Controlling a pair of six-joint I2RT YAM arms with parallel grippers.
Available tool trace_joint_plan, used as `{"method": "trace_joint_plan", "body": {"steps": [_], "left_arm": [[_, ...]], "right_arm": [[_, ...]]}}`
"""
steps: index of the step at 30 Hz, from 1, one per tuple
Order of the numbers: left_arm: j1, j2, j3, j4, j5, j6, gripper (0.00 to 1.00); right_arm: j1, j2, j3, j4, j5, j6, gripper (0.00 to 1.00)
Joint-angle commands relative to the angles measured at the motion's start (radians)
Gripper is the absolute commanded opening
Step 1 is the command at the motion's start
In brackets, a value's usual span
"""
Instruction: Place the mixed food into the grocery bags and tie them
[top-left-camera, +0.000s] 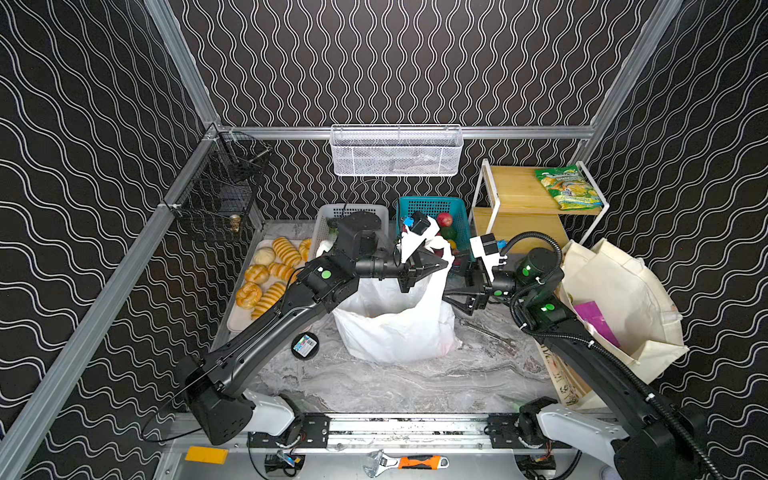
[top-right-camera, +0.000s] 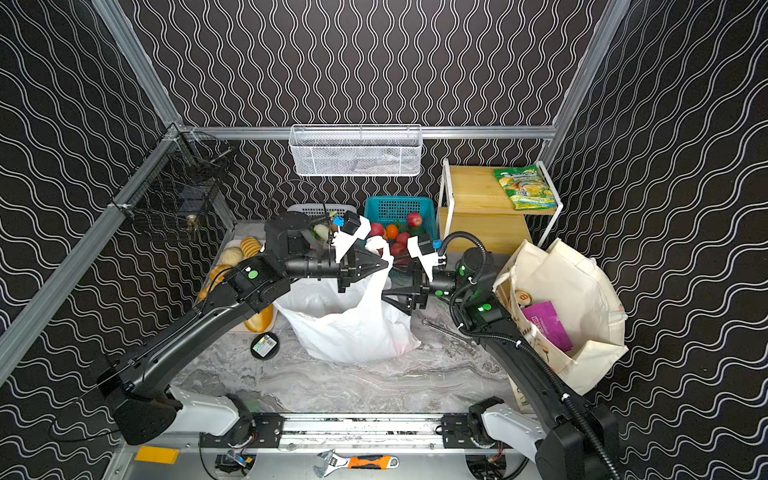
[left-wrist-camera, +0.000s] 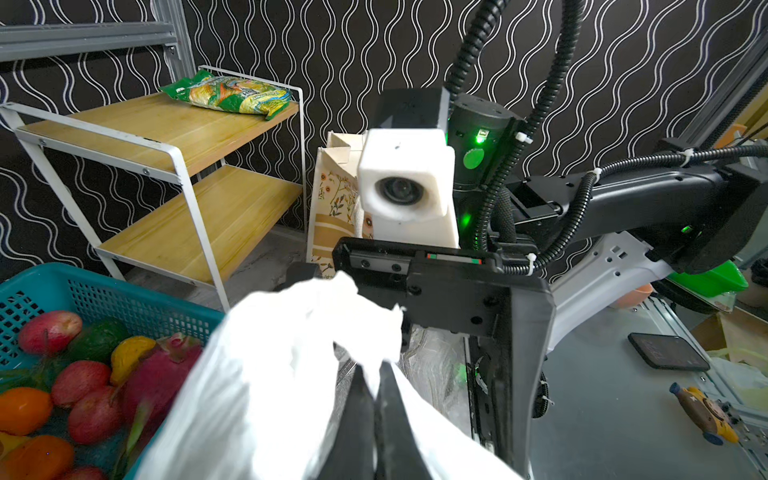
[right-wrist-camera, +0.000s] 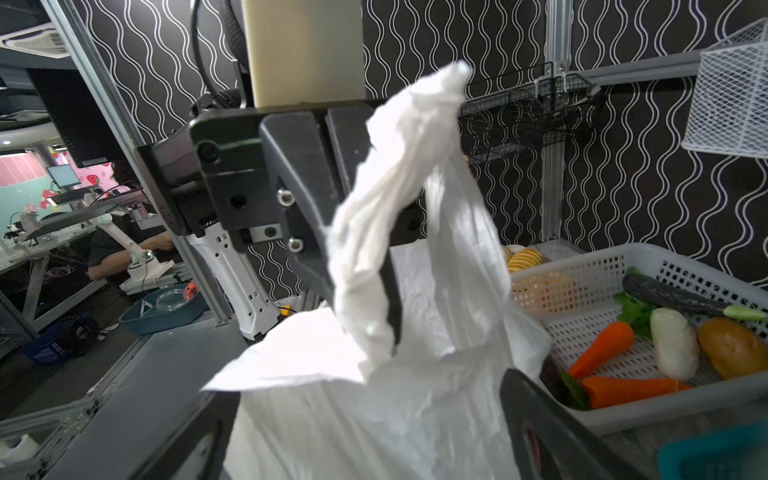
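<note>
Overhead, both top views: my left gripper (top-left-camera: 444, 262) is clamped on a raised handle (top-left-camera: 445, 250) of the white plastic bag (top-left-camera: 395, 328), standing at the middle of the table (top-left-camera: 415, 386); my right gripper (top-left-camera: 455, 302) gapes just beside it, empty. Left wrist view: closed fingers (left-wrist-camera: 359, 415) pinch bunched film. Right wrist view: spread jaws flank the bag below that handle. To tie well, I judge the second handle, which I cannot locate, must be caught high. Room: teal basket (top-left-camera: 432, 203) crowds behind, tote (top-left-camera: 623, 291) right; front lies open.
</note>
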Motion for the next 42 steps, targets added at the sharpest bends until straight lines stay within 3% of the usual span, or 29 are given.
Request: {"method": "trace_joint_plan", "body": {"steps": [1, 5, 9, 15, 18, 23, 27, 32, 35, 39, 42], "left_arm": [[0.001, -0.013, -0.003, 0.043, -0.052, -0.012, 0.00], [0.001, -0.033, -0.015, 0.053, -0.034, -0.003, 0.00], [0.001, -0.037, -0.007, 0.022, -0.031, 0.014, 0.00], [0.001, -0.048, -0.015, 0.001, -0.025, 0.035, 0.00], [0.000, -0.056, -0.021, 0.007, -0.023, 0.038, 0.00], [0.001, -0.060, -0.046, 0.054, -0.018, 0.021, 0.00], [0.001, -0.047, -0.031, 0.056, 0.015, 0.020, 0.00], [0.001, -0.037, -0.015, 0.049, 0.037, 0.025, 0.00], [0.001, -0.035, -0.012, 0.040, 0.043, 0.029, 0.00], [0.001, -0.035, -0.011, 0.037, 0.043, 0.026, 0.00], [0.001, -0.040, -0.011, 0.031, 0.040, 0.032, 0.00]], "right_arm": [[0.001, -0.013, 0.028, -0.093, -0.013, -0.076, 1.00], [0.002, -0.020, 0.050, -0.209, 0.021, -0.134, 1.00], [0.001, -0.049, 0.070, -0.292, 0.222, -0.149, 1.00], [0.001, -0.166, -0.008, -0.292, 0.400, -0.169, 1.00], [0.001, -0.207, -0.032, -0.275, 0.441, -0.148, 1.00], [0.006, -0.190, -0.023, -0.191, 0.397, -0.012, 1.00], [0.012, -0.169, -0.049, -0.107, 0.506, 0.045, 1.00], [0.010, -0.058, 0.036, -0.190, 0.291, -0.021, 1.00], [0.011, -0.022, -0.019, -0.034, 0.283, 0.070, 1.00], [0.009, -0.003, -0.087, 0.198, 0.102, 0.166, 1.00], [0.009, -0.001, -0.084, 0.159, 0.119, 0.165, 0.97]]}}
